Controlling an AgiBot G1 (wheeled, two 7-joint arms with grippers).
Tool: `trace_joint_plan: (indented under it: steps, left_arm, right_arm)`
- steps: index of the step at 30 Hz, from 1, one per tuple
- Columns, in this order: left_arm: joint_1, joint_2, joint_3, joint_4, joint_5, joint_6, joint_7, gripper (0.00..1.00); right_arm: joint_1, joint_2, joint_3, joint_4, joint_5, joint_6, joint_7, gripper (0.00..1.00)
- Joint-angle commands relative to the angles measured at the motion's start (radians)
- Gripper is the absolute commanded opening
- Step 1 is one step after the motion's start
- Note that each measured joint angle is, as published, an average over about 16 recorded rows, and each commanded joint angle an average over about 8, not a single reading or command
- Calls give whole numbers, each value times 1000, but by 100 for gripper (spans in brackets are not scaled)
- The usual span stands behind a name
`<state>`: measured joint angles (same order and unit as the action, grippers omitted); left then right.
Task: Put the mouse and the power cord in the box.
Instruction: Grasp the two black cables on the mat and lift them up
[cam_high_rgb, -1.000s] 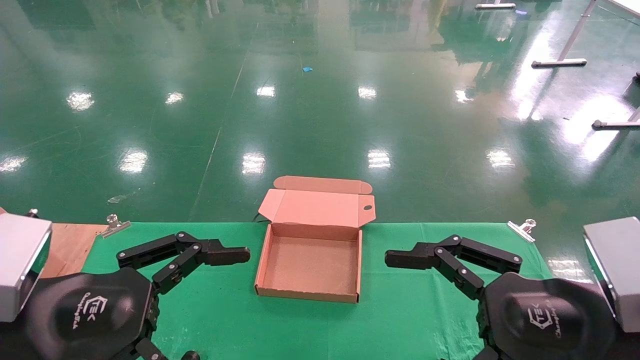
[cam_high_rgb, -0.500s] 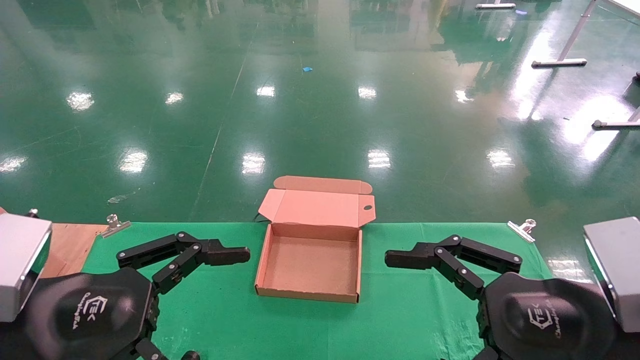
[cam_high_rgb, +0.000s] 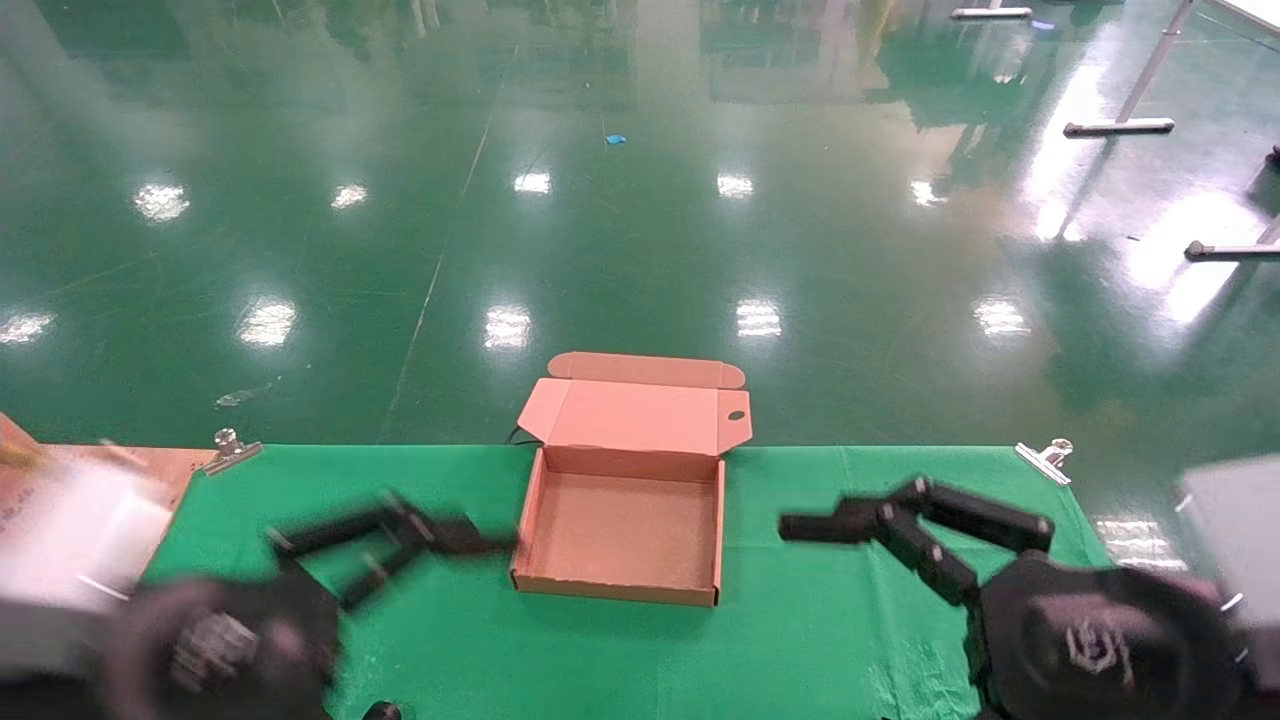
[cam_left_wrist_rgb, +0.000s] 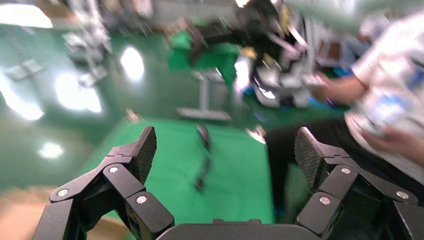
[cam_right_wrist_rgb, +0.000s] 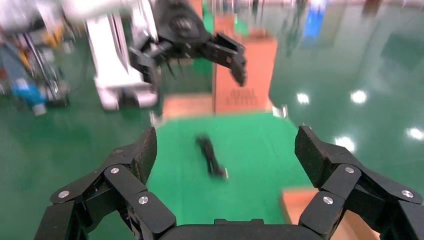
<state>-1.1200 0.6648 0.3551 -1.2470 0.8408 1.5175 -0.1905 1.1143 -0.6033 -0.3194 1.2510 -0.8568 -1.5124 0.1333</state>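
The box sits open at the far middle of the green mat, lid tilted back, nothing inside. Left gripper and right gripper flank it — both high above the mat, jaws spread wide, holding nothing. A black cord lies on the mat.

Table w/ green cloth: open box at center-far edge; metal clips at far left & right corners.
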Motion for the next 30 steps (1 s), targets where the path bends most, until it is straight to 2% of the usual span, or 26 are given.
trace_joint_plan:
  steps: [1,6,11,19,24,30]
  left_arm:
    - [-12,19,24,3,33,6,-6,100]
    - [-90,67,114,95,190,38,4,100]
    - [-183,95,213,214,383,47,34,100]
    - [-346,145,373,408,753,-2,89,100]
    - [-416,196,452,525,937,-49,134,100]
    - [-442,273,504,698,1037,-106,206,100]
  right_arm:
    - [8,7,-8,-8,-34,-6,-17,100]
    - [82,-3,-83,-57,-234,-30,-78,100]
    - [174,-42,-186,-78,-487,-35,-138,100]
    - [270,-154,-339,-152,-867,32,-240,100]
    - [296,-241,-401,-278,-1014,114,-325,100]
    - [317,-349,-440,-504,-1100,229,-435,100]
